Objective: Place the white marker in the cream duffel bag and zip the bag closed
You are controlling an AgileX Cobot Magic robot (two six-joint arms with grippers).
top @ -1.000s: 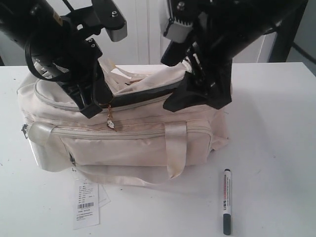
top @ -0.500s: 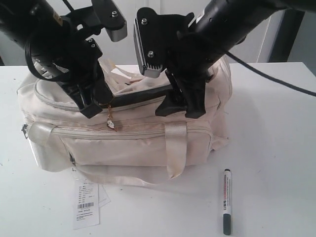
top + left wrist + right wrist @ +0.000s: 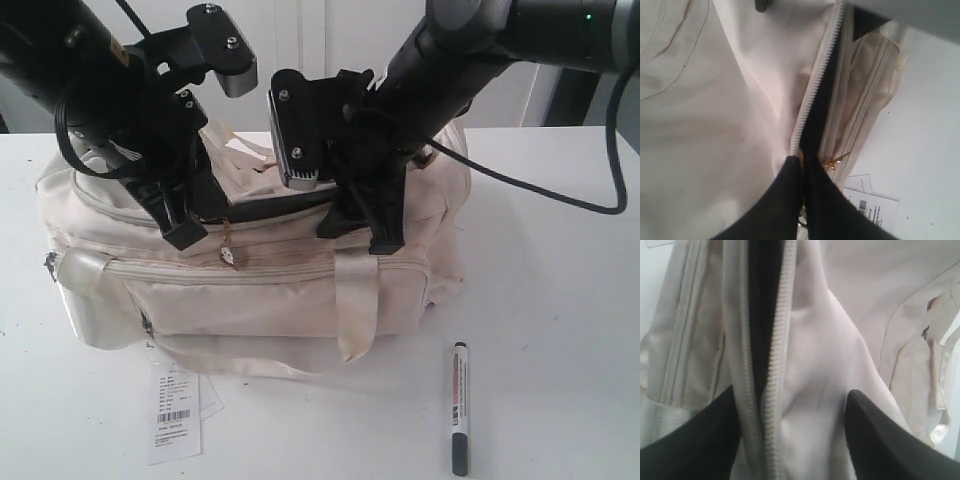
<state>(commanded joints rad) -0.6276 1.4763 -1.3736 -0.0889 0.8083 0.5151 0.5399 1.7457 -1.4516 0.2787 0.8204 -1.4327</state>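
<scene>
Atop cream duffel bag (image 3: 250,295), left end effector (image 3: 801,167) pinches it, right end effector (image 3: 791,396) gapes.

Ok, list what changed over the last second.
The right gripper came down toward the middle of the cream duffel bag's open zip, jaws open astride it. The left gripper stayed pinched on the zip's end; white marker and barcode tag unmoved.

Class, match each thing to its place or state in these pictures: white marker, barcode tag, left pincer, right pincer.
1 white marker
2 barcode tag
3 left pincer
4 right pincer

A open, astride the cream duffel bag's zip
B shut on the bag at the zip's end
C on the table, right in exterior view
D on the table, left in exterior view

Pairs: 1-C, 2-D, 3-B, 4-A
</scene>
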